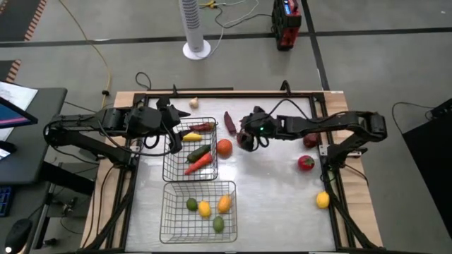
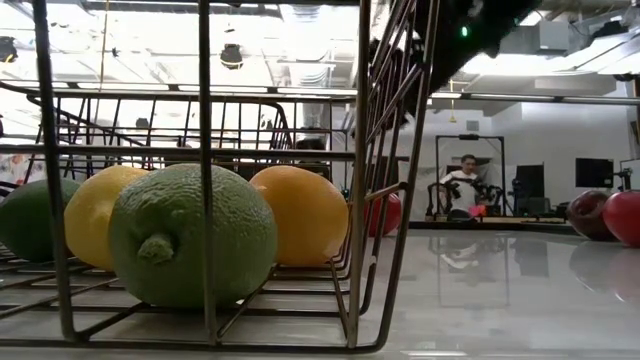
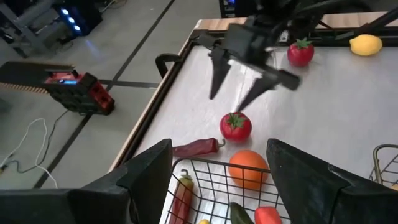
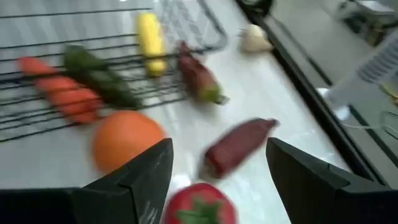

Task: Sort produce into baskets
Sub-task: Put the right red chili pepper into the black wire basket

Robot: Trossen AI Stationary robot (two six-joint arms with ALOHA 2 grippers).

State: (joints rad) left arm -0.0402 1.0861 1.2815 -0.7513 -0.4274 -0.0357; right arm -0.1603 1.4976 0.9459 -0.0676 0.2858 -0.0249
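Observation:
My right gripper (image 1: 246, 139) is open just above a red tomato (image 3: 235, 126) on the table, with its fingers slanting down toward the far basket. The tomato shows between them in the right wrist view (image 4: 199, 205). An orange (image 1: 224, 147) and a dark red chilli (image 1: 229, 122) lie beside it. My left gripper (image 1: 176, 134) is open and empty over the far basket (image 1: 169, 166), which holds corn (image 1: 191, 136), a chilli, a cucumber (image 1: 198, 152) and a carrot (image 1: 200, 164). The near basket (image 1: 167, 212) holds several round fruits.
Loose on the table are a garlic (image 1: 193, 103) at the far edge, and a dark red fruit (image 1: 310, 140), a red tomato (image 1: 305, 163) and a lemon (image 1: 323, 200) to the right. A person (image 2: 465, 185) shows in the room behind.

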